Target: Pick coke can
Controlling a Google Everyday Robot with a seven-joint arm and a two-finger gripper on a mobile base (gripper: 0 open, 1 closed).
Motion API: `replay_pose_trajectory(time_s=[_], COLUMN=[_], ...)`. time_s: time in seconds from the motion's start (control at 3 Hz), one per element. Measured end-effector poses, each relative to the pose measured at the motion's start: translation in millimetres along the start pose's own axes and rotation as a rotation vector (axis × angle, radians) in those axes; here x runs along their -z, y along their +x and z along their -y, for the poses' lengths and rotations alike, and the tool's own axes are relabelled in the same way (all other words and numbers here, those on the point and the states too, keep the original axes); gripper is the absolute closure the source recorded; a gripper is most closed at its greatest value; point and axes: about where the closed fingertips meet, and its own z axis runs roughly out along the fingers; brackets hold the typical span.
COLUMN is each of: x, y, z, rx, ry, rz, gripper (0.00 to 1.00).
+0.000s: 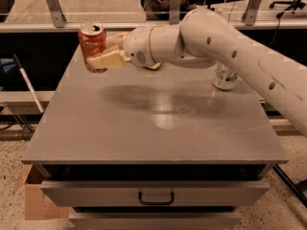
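The coke can (91, 43) is red-orange with pale markings and a silver top with a pull tab. It is held upright in the air above the far left part of the grey table (153, 123). My gripper (103, 51) reaches in from the right on the white arm (211, 37). It is shut on the can, with one pale finger (108, 60) across the can's front and the other behind it.
A silver-white can with green markings (225, 76) stands at the table's far right, partly behind the arm. The table has a drawer with a handle (156, 197) in front. A cardboard box (36, 202) sits on the floor at the lower left. A rail and glass run behind the table.
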Motion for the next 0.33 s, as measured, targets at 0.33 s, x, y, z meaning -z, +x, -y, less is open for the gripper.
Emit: replay_pose_trajectory(time_s=[0.33], x=[0.0], y=[0.0], z=[0.0], rx=[0.000], ry=[0.000], rz=[0.000], gripper=[1.00])
